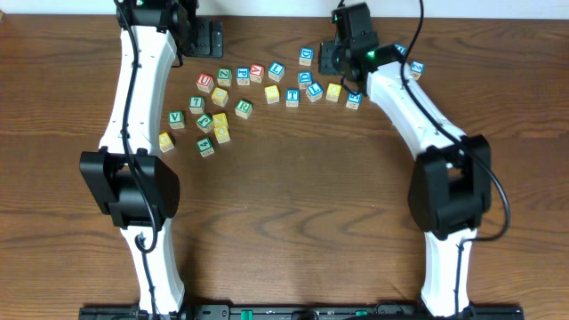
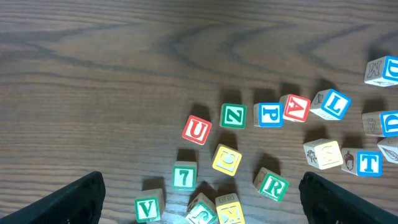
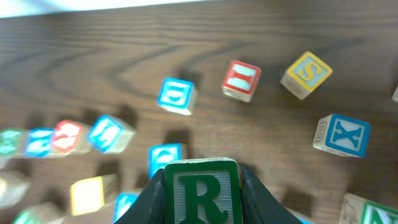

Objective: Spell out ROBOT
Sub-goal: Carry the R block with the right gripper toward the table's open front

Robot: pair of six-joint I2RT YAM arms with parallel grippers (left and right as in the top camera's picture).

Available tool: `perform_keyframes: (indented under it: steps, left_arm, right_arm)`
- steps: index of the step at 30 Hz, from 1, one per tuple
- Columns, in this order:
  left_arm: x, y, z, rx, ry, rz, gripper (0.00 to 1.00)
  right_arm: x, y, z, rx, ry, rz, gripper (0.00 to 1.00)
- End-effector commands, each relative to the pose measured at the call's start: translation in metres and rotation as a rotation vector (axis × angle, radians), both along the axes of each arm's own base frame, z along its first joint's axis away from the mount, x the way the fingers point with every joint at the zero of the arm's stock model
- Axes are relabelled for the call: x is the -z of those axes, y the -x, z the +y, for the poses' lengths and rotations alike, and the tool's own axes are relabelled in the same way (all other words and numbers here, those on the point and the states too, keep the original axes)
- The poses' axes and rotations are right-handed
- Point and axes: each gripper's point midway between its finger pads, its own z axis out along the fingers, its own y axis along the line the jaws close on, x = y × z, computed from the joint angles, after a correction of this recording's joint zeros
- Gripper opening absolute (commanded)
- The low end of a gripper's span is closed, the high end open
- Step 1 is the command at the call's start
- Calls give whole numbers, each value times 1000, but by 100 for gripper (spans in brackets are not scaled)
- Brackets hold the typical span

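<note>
Held block: Nearest your right wrist lens is a green R block (image 3: 200,186), letter face toward you. It appears to hang above the worktop (image 1: 293,222) rather than rest on it.
Right pincer: The right pincer (image 3: 201,208) is clamped on that block's two side faces. I judge that this grip keeps the letter readable and the underside free for setting down.
Why R: R opens ROBOT, so you are probably on the first letter. No row reading the word shows anywhere yet.
Left pincer: The left pincer (image 2: 200,186) has its jaws wide apart with nothing between them. It hangs over the left cluster, likely so you can read the letters there.
Spare R: A second green R (image 2: 272,185) lies tilted on the wood, near a yellow block (image 2: 227,159).
T: One blue T (image 2: 369,163) sits at the right of the left wrist view.
O and B: I cannot pick out either for certain, because several faces are blurred or turned away.
Counts: There are two arms, two pincers, two Rs and one sure T. About two dozen loose blocks (image 1: 272,93) are scattered across the far half, and crowding prevents an exact tally.
</note>
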Motion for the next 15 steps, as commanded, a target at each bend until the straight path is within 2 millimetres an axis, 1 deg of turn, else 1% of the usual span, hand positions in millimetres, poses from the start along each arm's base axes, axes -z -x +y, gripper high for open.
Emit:
perform_keyframes:
  steps: [1, 4, 7, 12, 13, 15]
  left_arm:
    - [-18, 1, 3, -11, -6, -36, 98]
    - [-18, 1, 3, -11, -6, -36, 98]
    - [-18, 1, 3, -11, -6, -36, 98]
    - [-18, 1, 3, -11, -6, -36, 98]
    - [-18, 1, 3, -11, -6, -36, 98]
    - [-18, 1, 3, -11, -6, -36, 98]
  right_arm:
    - [-29, 22, 23, -105, -29, 2, 19]
    - [-25, 44, 32, -146, -38, 77, 19]
    - [-14, 67, 41, -186, -41, 169, 19]
    - [6, 105, 46, -218, 1, 316, 20]
    - [12, 117, 49, -231, 17, 362, 20]
    - [19, 129, 53, -246, 33, 398, 19]
